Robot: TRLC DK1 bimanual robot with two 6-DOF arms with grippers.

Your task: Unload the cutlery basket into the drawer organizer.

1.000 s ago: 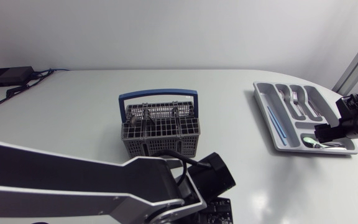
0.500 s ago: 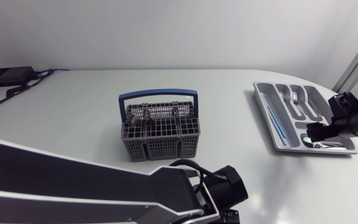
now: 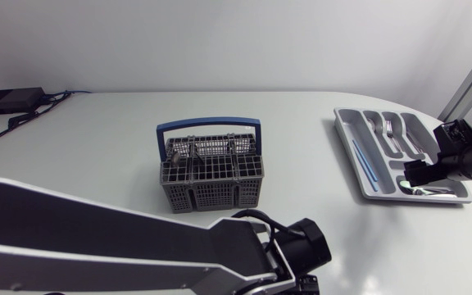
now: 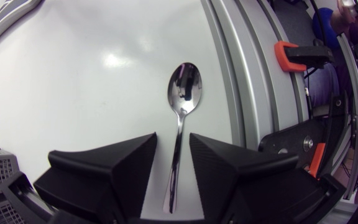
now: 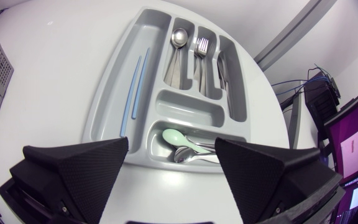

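Your left gripper [image 4: 173, 149] hangs with its fingers apart, low over the spoon [image 4: 183, 93] lying flat on the bench [image 4: 73, 81]. The handle runs straight back into the gap and the bowl points ahead, so nothing's clamped yet. Your right gripper [image 5: 171, 148] is spread wide above the organizer [image 5: 107, 102], well away from the spoon.

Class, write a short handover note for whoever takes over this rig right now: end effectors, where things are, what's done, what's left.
Left end effector: open; a spoon lies on the table between its fingers, not gripped.
Right end effector: open, empty, over the drawer organizer.
Done: the organizer holds spoons, forks, other cutlery and a green spoon.
To do: grip that spoon and file it; the cutlery basket mid-table seems to hold more.
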